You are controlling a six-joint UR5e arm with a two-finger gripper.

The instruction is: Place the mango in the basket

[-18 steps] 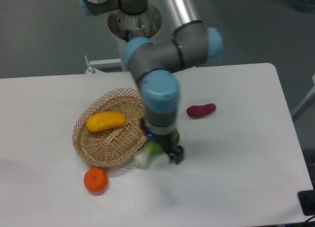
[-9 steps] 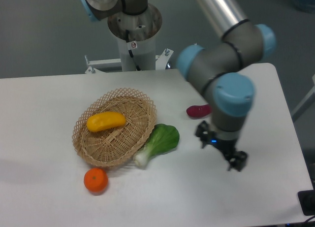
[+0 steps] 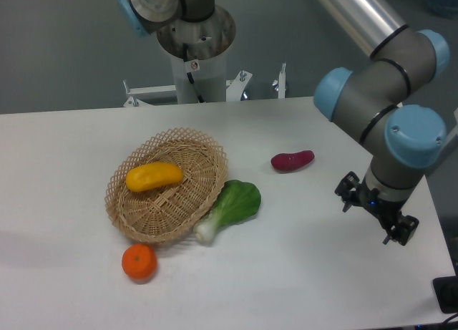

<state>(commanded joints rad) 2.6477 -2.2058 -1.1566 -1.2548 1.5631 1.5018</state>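
The yellow-orange mango (image 3: pixel 154 176) lies inside the woven tan wicker basket (image 3: pixel 192 198) at the left middle of the table. My gripper (image 3: pixel 373 215) hangs far to the right of the basket, near the table's right edge, high over the surface. Its two fingers stand apart and nothing is between them.
A green bok choy (image 3: pixel 230 207) lies against the basket's right rim. A round orange fruit (image 3: pixel 139 263) sits in front of the basket. A dark red-purple sweet potato (image 3: pixel 292 160) lies right of the basket. The robot's base column (image 3: pixel 195 51) stands behind the table.
The arm has swung from beside the basket and bok choy to the right side of the table. The mango stays in the basket.
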